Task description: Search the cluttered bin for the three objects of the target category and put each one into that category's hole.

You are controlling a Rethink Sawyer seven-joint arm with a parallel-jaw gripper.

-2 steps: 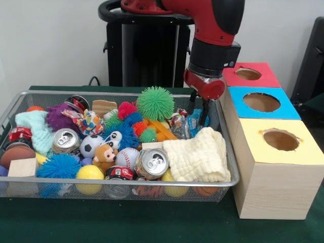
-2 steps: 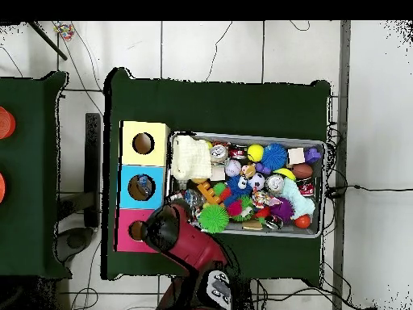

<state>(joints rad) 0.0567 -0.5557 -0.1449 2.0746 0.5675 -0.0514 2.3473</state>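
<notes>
The red and black arm's hand hangs inside the wire mesh bin at its end nearest the boxes, its dark fingers parted and gripping nothing, over crinkly blue wrappers. Beside it, three wooden boxes with round holes: yellow-topped, blue-topped, red-topped. A shiny aluminium can lies tilted, its top facing the camera, touching a soft cream waffle cloth.

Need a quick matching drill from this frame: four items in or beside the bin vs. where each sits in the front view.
Items:
1. cream cloth
2. green spiky ball
3. yellow-topped box
4. wooden block

Places, front view:
A. bin's near-left corner
B. outside the bin, nearest the camera of the three boxes
C. bin's near-right corner, against the mesh wall
D. on top of the pile toward the back, just left of the claw

Pairs: 1-C, 2-D, 3-B, 4-A
</notes>
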